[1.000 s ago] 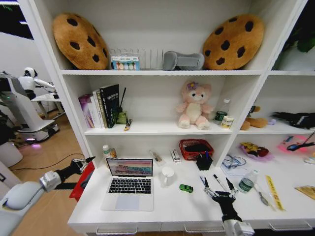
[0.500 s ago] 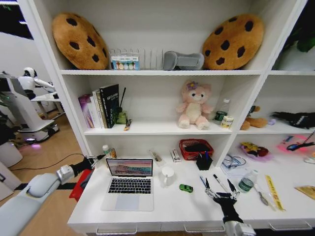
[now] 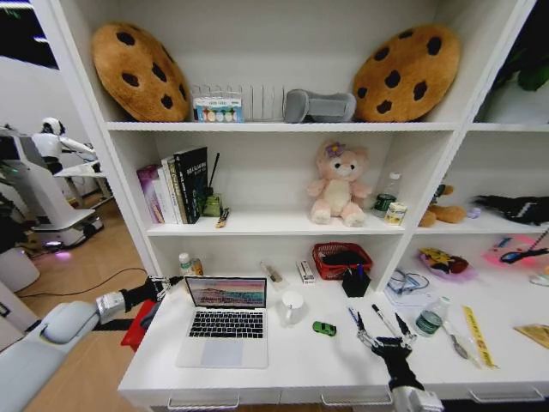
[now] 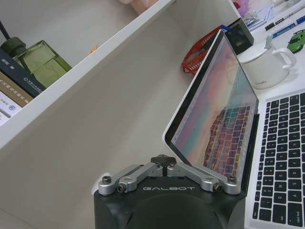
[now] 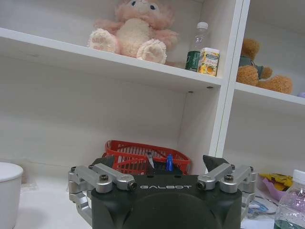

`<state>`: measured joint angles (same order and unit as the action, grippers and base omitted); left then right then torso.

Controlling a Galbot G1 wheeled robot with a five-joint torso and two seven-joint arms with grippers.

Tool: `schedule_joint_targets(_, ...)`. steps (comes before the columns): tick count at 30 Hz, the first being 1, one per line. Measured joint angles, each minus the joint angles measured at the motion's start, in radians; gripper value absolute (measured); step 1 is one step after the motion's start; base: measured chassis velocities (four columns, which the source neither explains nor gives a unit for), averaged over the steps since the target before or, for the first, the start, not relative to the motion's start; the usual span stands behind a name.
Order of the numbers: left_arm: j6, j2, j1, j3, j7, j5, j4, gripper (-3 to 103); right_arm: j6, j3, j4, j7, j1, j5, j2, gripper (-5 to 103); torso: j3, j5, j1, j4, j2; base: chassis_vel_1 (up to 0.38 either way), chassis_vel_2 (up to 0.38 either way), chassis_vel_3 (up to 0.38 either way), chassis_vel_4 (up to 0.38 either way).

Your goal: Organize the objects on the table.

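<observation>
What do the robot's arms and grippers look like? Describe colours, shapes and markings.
Left gripper: black, on a silver cuff and rounded white arm. Right gripper: black, finger-tipped. In both wrist views, black housings marked GALBOT carry silver bolted linkages.

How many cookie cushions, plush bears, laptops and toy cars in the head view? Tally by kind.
cookie cushions: 2
plush bears: 2 (one pink, one brown)
silver laptop: 1
green toy car: 1
Total: 6
</observation>
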<state>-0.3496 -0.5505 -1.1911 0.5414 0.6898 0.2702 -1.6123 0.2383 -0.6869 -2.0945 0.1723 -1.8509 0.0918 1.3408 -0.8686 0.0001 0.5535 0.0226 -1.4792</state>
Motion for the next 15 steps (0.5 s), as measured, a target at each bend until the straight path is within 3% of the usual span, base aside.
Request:
schedule_joint_targets(9,0.025,0.045,0.098,-0.032,0.006,-0.033,-0.018,0,0.003,0.001,-0.001,0.0,-0.008,-0.008,0.01,100,0.0,0.0,0.0,0.0002,0.0,0.0,0.0,0.0,0.0)
schedule_joint_targets(15,0.054,0.091,0.211,-0.155,0.053,-0.089,-0.058,0,0.012,-0.004,-0.002,0.001,-0.009,-0.009,0.015,100,0.0,-0.0002,0.0,0.0002,0.0,0.0,0.0,0.0,0.0)
